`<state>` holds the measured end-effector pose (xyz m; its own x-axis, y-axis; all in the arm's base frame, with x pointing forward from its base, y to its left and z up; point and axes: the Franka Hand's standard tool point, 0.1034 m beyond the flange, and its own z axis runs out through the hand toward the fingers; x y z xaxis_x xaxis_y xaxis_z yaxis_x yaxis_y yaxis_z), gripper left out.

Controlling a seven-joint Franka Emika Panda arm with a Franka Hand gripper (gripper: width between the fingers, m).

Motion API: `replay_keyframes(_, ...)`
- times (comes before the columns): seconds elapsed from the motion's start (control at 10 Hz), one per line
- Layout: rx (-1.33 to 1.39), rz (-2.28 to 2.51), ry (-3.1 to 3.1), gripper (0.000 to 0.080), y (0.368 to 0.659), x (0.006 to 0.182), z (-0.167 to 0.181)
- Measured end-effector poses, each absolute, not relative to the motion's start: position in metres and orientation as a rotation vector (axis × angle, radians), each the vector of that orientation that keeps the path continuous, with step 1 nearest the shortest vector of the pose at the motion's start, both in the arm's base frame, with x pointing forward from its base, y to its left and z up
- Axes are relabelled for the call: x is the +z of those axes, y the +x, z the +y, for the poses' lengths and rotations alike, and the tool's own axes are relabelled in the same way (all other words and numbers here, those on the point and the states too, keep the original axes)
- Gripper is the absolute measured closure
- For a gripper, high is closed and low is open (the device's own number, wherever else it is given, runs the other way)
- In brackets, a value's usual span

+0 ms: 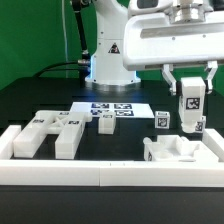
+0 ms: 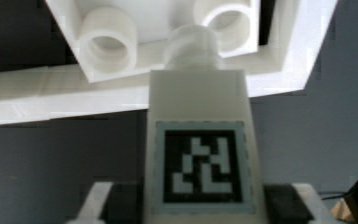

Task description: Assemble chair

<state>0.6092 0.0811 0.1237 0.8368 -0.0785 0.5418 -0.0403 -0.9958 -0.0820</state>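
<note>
A dark green backdrop (image 1: 30,35) fills the space behind a black desk (image 1: 30,105), whose matte surface is evenly lit. White border rails (image 1: 100,172) run along the near edge and up both sides in the exterior view. The marker board (image 1: 113,110) lies flat on the desk near the middle, toward the back.

Exterior view faces the arm (image 1: 105,40); close wrist view shares the tagged block (image 1: 191,101) (image 2: 202,130).

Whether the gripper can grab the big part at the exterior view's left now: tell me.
Probably not yet: the gripper is shut on a tagged leg. The way to the big part looks clear, though.
</note>
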Motion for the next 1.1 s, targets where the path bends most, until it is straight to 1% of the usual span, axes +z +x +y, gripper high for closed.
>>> replay_keyframes(0.1, -0.999, 0.089, -2.911, 0.0509, 0.61, 0.124, 0.081)
replay_keyframes(0.2, -0.956, 0.076, -2.929, 0.0509, 0.604, 0.112, 0.082)
replay_keyframes(0.5, -0.937, 0.013, -2.944, 0.0509, 0.612, 0.103, 0.09)
replay_keyframes(0.8, -0.943, -0.09, -2.951, 0.0509, 0.62, 0.1, 0.101)
replay_keyframes(1.1, -0.942, -0.092, -2.952, 0.0509, 0.62, 0.1, 0.101)
